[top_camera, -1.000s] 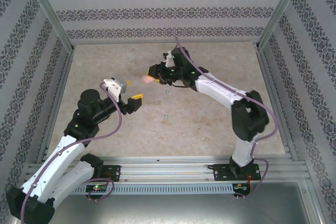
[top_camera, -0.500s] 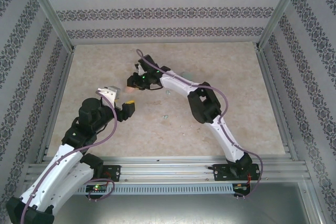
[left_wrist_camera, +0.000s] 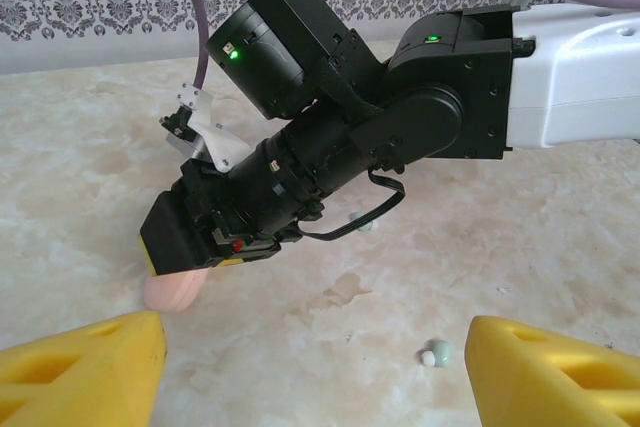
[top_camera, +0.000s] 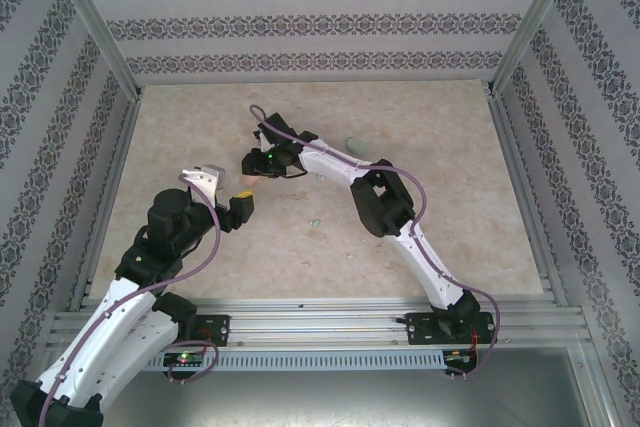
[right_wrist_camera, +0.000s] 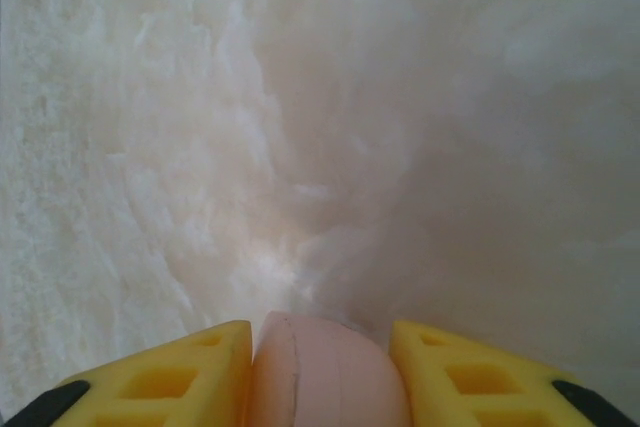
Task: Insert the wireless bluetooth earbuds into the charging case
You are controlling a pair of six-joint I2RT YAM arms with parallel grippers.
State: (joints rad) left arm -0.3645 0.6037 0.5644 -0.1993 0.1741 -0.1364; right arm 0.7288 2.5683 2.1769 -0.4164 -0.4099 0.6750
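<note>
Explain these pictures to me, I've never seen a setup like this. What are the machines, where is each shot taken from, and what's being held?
These are two robot arms bolted to a marbled beige table. One picture looks down from above; the other two come from cameras on each arm's wrist. The right gripper has a pale pink oval charging case between its yellow fingers, low over the table. The left gripper is open and empty, facing it. A tiny pale green earbud lies loose nearby, and a pale green oval case sits farther back.
</note>
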